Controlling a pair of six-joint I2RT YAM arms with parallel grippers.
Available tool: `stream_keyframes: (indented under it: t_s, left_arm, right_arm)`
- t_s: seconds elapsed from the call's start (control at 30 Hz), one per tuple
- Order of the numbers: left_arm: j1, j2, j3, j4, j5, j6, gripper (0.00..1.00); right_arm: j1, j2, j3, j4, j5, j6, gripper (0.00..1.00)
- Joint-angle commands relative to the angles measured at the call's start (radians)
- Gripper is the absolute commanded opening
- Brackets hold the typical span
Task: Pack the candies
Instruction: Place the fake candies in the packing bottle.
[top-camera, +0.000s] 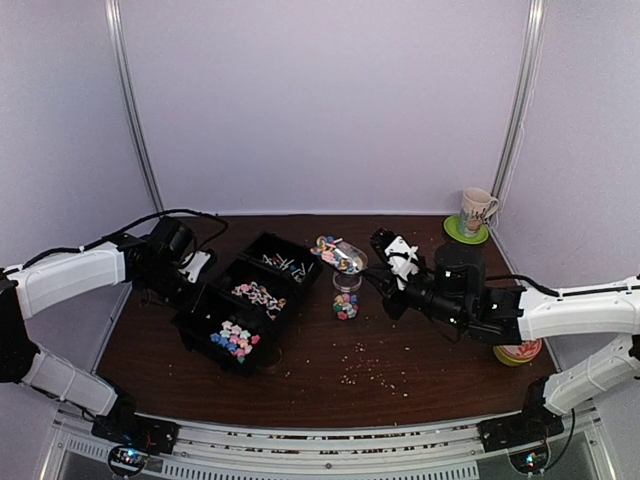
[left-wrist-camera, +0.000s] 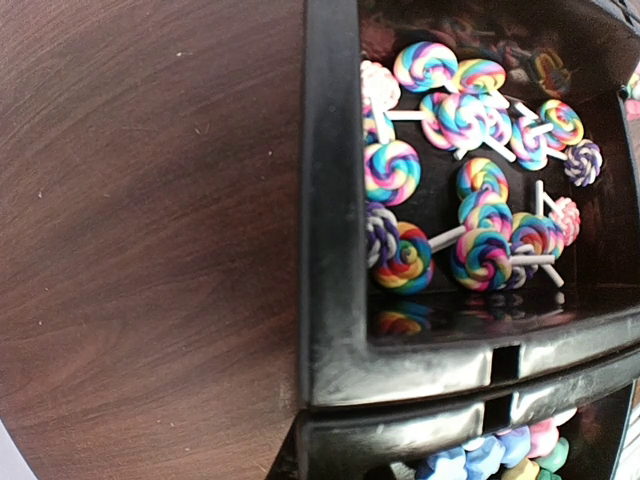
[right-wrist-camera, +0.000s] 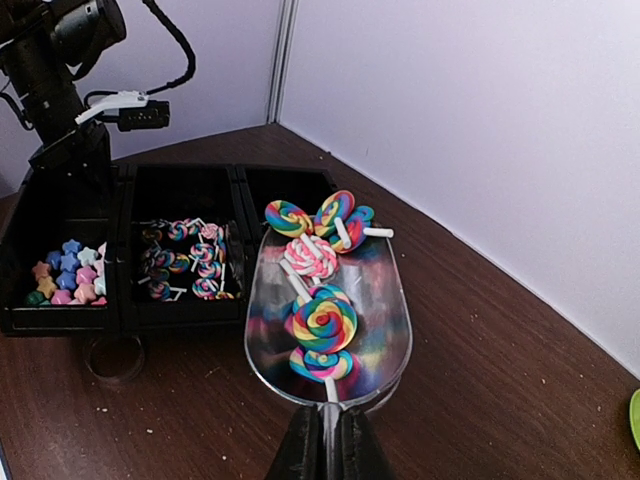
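A black three-part tray (top-camera: 192, 325) holds star candies (top-camera: 235, 340), swirl lollipop candies (top-camera: 258, 295) and more sweets at the far end. My left gripper (top-camera: 193, 274) sits at the tray's left wall and looks shut on it. The left wrist view shows the tray rim (left-wrist-camera: 330, 200) and the lollipops (left-wrist-camera: 480, 215) up close. My right gripper (right-wrist-camera: 328, 425) is shut on the handle of a clear scoop (right-wrist-camera: 392, 300) with several lollipops (right-wrist-camera: 322, 320) in it. The scoop (top-camera: 340, 255) hangs just above a small jar (top-camera: 346, 298) partly filled with candies.
A cup (top-camera: 477, 208) on a green saucer (top-camera: 466, 233) stands at the back right. A reddish bowl (top-camera: 518, 352) is at the right edge. Pale crumbs (top-camera: 365, 375) lie on the brown table. A small round ring (right-wrist-camera: 115, 358) lies in front of the tray.
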Motion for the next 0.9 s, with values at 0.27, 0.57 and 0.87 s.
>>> stream_keyframes:
  t_s: [0.27, 0.57, 0.87]
  left_arm:
    - [0.009, -0.047, 0.074, 0.16, 0.078, -0.025, 0.0]
    - [0.008, -0.056, 0.074, 0.16, 0.082, -0.026, 0.0]
    - [0.008, -0.06, 0.073, 0.159, 0.084, -0.025, 0.0]
  right_arm:
    - [-0.005, -0.136, 0.055, -0.362, 0.123, 0.076, 0.0]
    - [-0.004, -0.106, 0.098, -0.467, 0.144, 0.096, 0.0]
    - [-0.005, -0.033, 0.192, -0.594, 0.167, 0.092, 0.0]
